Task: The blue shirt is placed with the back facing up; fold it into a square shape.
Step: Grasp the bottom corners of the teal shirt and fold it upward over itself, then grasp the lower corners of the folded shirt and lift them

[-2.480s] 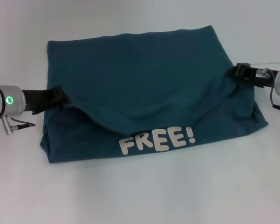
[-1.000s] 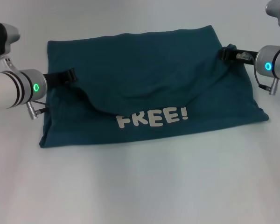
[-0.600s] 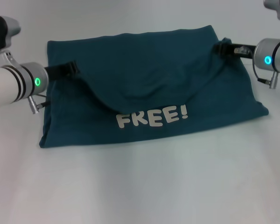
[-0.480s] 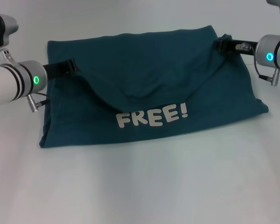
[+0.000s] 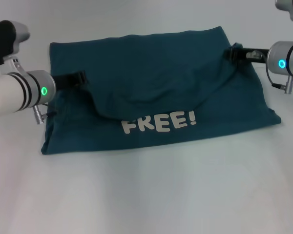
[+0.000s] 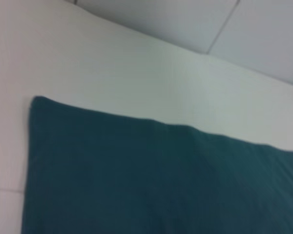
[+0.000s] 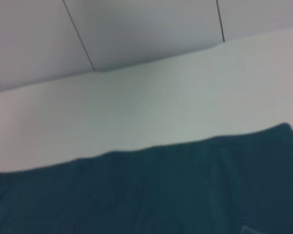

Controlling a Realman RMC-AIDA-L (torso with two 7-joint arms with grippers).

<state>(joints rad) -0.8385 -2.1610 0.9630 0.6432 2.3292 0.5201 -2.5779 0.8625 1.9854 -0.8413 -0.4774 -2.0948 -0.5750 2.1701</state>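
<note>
The blue shirt point(image 5: 156, 83) lies on the white table point(image 5: 146, 195), folded into a wide rectangle. A near flap is lifted and sags in the middle, just above the white "FREE!" lettering point(image 5: 159, 122). My left gripper point(image 5: 79, 78) is shut on the flap's left end. At the shirt's right edge, my right gripper point(image 5: 233, 51) is shut on the flap's other end. Plain teal cloth of the shirt point(image 6: 161, 180) fills the lower part of the left wrist view, and the shirt point(image 7: 136, 195) also shows in the right wrist view; neither shows fingers.
Bare white table surrounds the shirt on all sides, with the widest stretch in front. A tiled wall point(image 7: 136, 29) rises behind the table's far edge.
Both grippers have carried the flap's ends away from me toward the shirt's far edge. In the last half second the left gripper shifted slightly inward and the flap sagged onto the lettering's tops.
</note>
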